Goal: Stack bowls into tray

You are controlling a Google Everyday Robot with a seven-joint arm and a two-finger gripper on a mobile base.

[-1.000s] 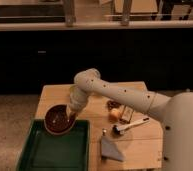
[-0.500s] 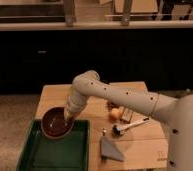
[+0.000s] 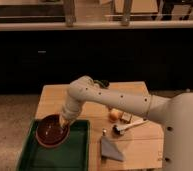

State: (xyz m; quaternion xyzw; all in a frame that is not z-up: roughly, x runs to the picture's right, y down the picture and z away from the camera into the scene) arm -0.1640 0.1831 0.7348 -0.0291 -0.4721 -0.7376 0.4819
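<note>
A dark maroon-brown bowl (image 3: pixel 52 132) sits at the far left part of the dark green tray (image 3: pixel 82 155), tilted a little so its glossy inside faces up and toward the camera. Its left edge overhangs or covers the tray's far left rim; whether the bowl rests on the tray floor or hangs just above it cannot be told. Only this one bowl shows clearly.

The gripper (image 3: pixel 65 121) is at the bowl's far right rim, at the end of the white arm (image 3: pixel 110 99) that reaches down from the right. It touches the rim, and its fingers are clamped on the rim.

The tray lies on the near left part of a light wooden table (image 3: pixel 135 150), its raised rim running along the table's near left side. The rest of the tray's floor, to the right of and nearer than the bowl, is bare green.

To the right of the tray, on the wood, lies a grey flat wedge-shaped piece (image 3: pixel 111 148). Just beyond it is a utensil with a pale handle (image 3: pixel 127 128) lying slantwise. A small orange round thing (image 3: pixel 114 115) sits further back, beside a small pale block (image 3: pixel 126 117). The robot's white body (image 3: pixel 182 135) fills the right side.
</note>
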